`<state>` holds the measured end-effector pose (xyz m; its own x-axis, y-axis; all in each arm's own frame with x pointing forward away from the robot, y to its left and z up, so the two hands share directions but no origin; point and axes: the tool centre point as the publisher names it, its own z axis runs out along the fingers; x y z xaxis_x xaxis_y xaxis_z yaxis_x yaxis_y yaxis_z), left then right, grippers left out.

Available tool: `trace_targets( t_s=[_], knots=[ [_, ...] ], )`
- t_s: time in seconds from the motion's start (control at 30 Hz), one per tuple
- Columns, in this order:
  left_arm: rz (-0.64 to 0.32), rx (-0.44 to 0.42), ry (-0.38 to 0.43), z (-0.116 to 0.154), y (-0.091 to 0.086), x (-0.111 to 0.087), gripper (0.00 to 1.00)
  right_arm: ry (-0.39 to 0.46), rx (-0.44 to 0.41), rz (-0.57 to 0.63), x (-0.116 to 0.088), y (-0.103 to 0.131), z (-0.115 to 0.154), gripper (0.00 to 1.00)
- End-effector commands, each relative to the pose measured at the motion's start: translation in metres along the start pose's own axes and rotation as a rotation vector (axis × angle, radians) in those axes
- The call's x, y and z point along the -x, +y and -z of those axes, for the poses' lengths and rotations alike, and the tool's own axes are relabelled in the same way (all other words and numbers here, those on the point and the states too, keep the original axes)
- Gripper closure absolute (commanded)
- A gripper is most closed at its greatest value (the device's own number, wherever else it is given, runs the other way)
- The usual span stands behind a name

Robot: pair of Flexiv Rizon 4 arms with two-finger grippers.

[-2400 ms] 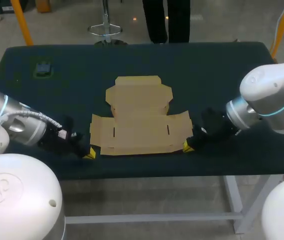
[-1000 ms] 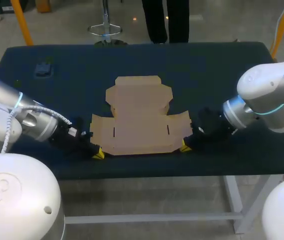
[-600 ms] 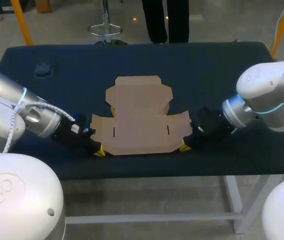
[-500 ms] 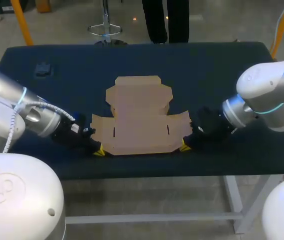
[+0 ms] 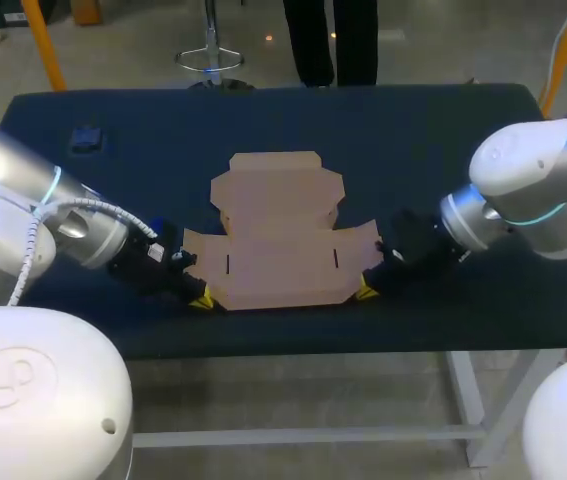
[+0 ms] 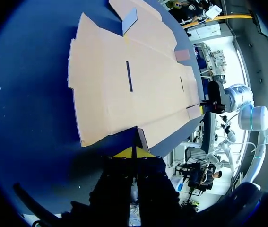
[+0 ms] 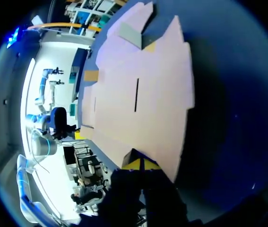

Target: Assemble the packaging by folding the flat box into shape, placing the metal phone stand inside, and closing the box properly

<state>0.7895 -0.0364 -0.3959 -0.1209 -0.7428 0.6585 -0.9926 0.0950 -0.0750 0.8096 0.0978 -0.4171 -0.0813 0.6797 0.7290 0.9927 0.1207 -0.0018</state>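
The left gripper (image 6: pixel 133 152) has its yellow tips pressed together, only a seam between them, at the near-left corner of the flat cardboard box (image 5: pixel 278 240). Whether cardboard is pinched there I cannot tell. The right gripper (image 7: pixel 141 164) is likewise clenched, at the box's near-right corner. The box lies unfolded on the dark table (image 5: pixel 443 130). A small dark object (image 5: pixel 86 137) sits well apart from the box, beyond its left side.

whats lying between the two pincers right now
The flat box, unfolded, fills the stretch from left pincer to right pincer; the head view shows it.
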Motion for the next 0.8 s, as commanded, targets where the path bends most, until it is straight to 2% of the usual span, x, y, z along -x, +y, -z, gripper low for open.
trace_targets(
  t_s=[0.03, 0.6, 0.8],
  knots=[
    [0.001, -0.003, -0.008, 0.0025, 0.0031, -0.0019, 1.0, -0.013, 0.005, 0.003, -0.0045, -0.0015, 0.0015, 1.0],
    [0.005, -0.005, 0.0, 0.004, 0.0037, 0.0019, 1.0, -0.01, 0.047, -0.011, -0.0033, -0.0036, 0.01, 1.0],
    [-0.006, 0.002, -0.003, 0.0018, 0.0022, -0.0025, 1.0, -0.003, 0.043, -0.002, -0.008, 0.0005, 0.0076, 1.0]
  ],
)
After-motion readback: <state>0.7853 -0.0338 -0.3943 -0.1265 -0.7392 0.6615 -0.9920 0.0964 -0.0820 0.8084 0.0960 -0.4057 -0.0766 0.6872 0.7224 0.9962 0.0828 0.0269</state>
